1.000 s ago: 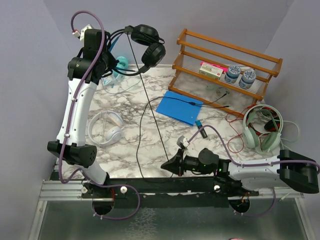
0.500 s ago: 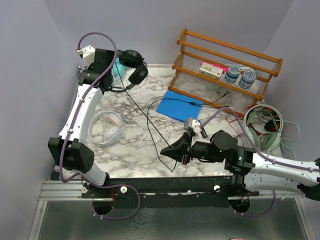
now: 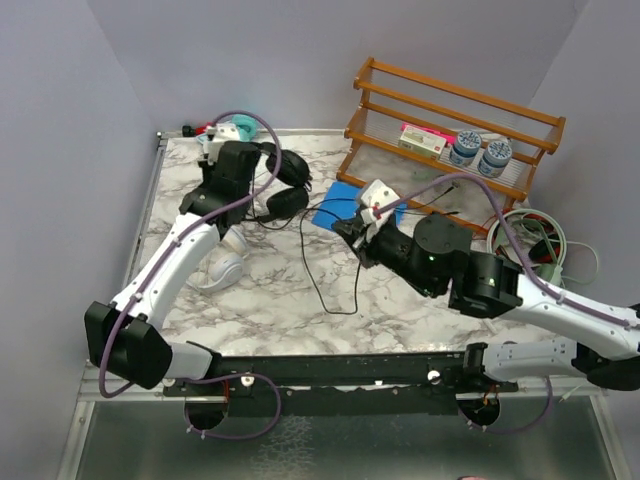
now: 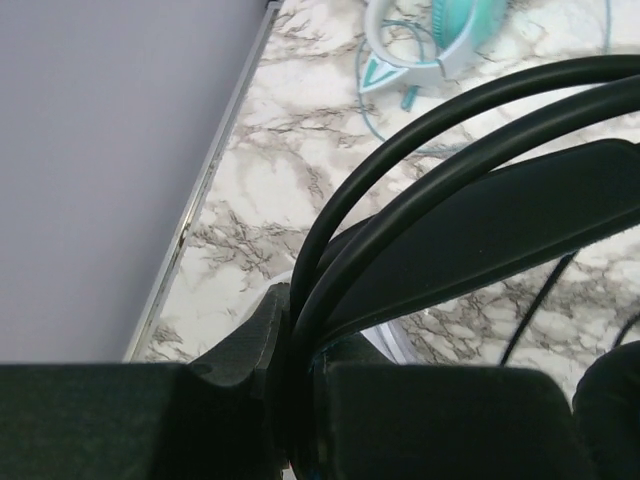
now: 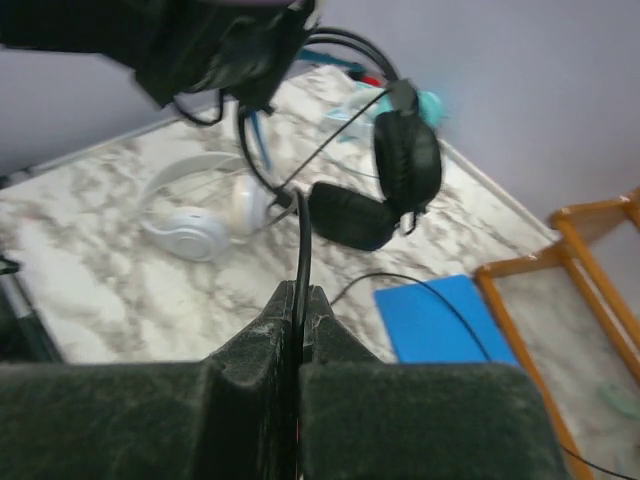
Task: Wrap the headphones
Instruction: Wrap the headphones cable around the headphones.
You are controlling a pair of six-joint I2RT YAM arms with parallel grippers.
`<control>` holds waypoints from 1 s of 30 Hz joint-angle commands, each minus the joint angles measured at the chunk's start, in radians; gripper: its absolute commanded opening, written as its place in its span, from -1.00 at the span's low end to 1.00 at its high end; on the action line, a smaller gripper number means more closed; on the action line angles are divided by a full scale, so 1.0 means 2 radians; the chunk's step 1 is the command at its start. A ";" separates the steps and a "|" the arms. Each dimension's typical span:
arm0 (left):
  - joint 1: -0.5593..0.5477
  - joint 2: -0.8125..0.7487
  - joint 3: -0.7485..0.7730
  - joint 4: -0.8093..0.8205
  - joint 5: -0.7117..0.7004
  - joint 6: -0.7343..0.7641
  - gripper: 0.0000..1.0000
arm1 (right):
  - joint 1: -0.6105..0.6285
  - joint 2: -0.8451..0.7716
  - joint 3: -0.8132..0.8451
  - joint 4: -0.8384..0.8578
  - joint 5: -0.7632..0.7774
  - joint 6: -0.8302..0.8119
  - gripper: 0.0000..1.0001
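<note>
My left gripper (image 3: 258, 168) is shut on the headband of the black headphones (image 3: 287, 187) and holds them over the back left of the marble table; the clamped band (image 4: 430, 170) fills the left wrist view. My right gripper (image 3: 347, 230) is shut on their thin black cable (image 3: 312, 268), pinched between the jaws (image 5: 300, 295), with the black headphones (image 5: 385, 185) just ahead. The cable sags in a loop onto the table. The white headphones (image 3: 226, 266) lie flat, partly under my left arm, and also show in the right wrist view (image 5: 195, 215). The teal cat-ear headset (image 4: 440, 35) lies at the back left (image 3: 240, 130).
A wooden rack (image 3: 450, 125) with a box and two jars stands at the back right. A blue pad (image 3: 350, 212) lies in front of it. A pale green headset with red cable (image 3: 535, 240) lies at the right edge. Walls close the left and back.
My left arm has swung the black headphones down and toward the front from the back left corner. My right gripper has risen and moved from the front edge toward the back, pulling the cable with it.
</note>
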 commanded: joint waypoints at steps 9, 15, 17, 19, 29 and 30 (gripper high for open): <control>-0.112 -0.063 -0.097 0.071 -0.092 0.103 -1.00 | -0.209 0.124 0.132 0.011 -0.051 -0.022 -0.99; -0.114 -0.060 -0.121 0.067 -0.106 0.119 -1.00 | -0.252 0.142 0.181 0.010 -0.068 -0.023 -0.98; -0.116 -0.067 -0.124 0.067 -0.088 0.115 -1.00 | -0.266 0.146 0.196 0.008 -0.074 -0.022 -0.99; -0.118 -0.075 -0.124 0.065 -0.061 0.110 -1.00 | -0.277 0.153 0.208 0.008 -0.078 -0.022 -0.99; -0.120 -0.121 -0.081 -0.009 0.133 0.073 -1.00 | -0.362 0.226 0.188 0.046 -0.233 0.014 -0.99; -0.120 -0.127 -0.078 -0.017 0.149 0.073 -1.00 | -0.371 0.234 0.184 0.053 -0.247 0.023 -0.99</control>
